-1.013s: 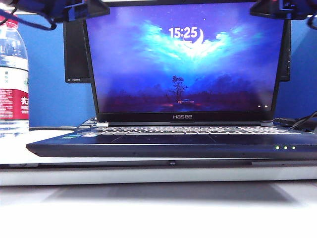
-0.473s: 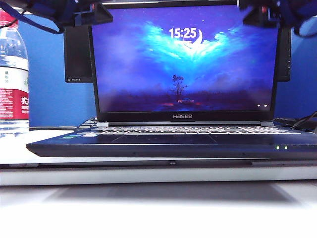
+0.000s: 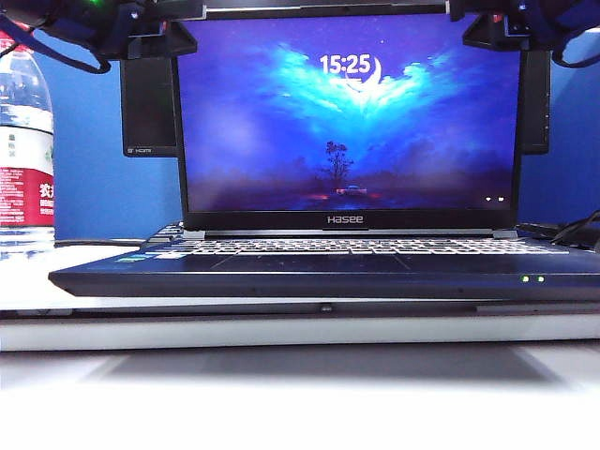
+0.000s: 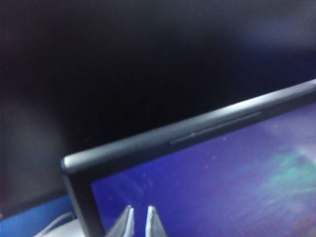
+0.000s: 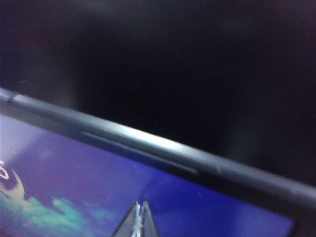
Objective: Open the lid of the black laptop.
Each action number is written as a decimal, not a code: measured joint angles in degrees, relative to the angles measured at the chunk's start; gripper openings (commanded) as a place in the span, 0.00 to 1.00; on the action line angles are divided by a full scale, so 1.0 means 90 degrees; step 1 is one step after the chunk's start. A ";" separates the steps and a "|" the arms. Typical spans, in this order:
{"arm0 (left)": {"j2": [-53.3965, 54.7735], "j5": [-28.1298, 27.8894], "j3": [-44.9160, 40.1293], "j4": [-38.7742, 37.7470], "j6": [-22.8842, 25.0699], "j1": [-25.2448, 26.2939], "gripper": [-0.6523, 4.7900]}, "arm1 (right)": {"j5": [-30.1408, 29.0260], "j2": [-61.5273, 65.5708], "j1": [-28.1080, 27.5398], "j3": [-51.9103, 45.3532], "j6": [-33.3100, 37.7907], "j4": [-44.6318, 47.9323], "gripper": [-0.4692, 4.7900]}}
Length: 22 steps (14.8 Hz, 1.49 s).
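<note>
— Where's the black laptop (image 3: 323, 272)?

— Centre of the table (image 3: 281, 333), its lid (image 3: 347, 122) upright, screen lit, "Hasee" lettering facing the camera.

— And your end effectors?

— My left end effector (image 4: 139, 222) sits at the lid's 11 o'clock corner, fingertips (image 4: 127, 223) narrowly apart, gripping nothing. My right end effector (image 5: 140, 219) is at the 1 o'clock corner, fingertips (image 5: 134, 222) pressed together, empty.

— Anything else?

— A water bottle (image 3: 25, 150) at 9 o'clock.

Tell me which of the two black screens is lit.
The laptop's lid, marked Hasee, shows a blue wallpaper and 15:25. The monitor behind it is dark. Left gripper and right gripper hover at the lid's top corners.
</note>
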 measured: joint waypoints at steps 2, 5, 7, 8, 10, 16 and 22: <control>0.0017 0.0182 0.0104 0.0015 -0.0039 0.0192 0.22 | 0.0000 0.0121 0.0000 0.0177 -0.0066 -0.0063 0.08; 0.0148 0.0481 0.0364 0.0041 -0.0058 0.0335 0.22 | 0.0017 0.0287 -0.0015 0.0335 -0.0100 -0.0058 0.08; 0.0333 0.0571 0.0495 0.0015 -0.0124 0.0338 0.22 | 0.0034 0.0435 -0.0078 0.0469 -0.0104 -0.0073 0.08; 0.0442 0.0636 0.0529 0.0002 -0.0129 0.0333 0.22 | 0.0061 0.0493 -0.0078 0.0522 -0.0107 -0.0073 0.08; 0.0644 0.0656 0.0634 -0.0046 -0.0134 0.0333 0.22 | 0.0100 0.0639 -0.0083 0.0636 -0.0199 -0.0109 0.08; 0.1166 0.0716 0.1064 -0.0136 -0.0141 0.0355 0.22 | 0.0236 0.0979 -0.0095 0.0760 -0.0274 -0.0245 0.08; 0.1263 0.0721 0.1066 -0.0476 -0.0146 0.0386 0.22 | 0.0413 0.0986 -0.0092 0.0760 -0.0410 -0.0403 0.08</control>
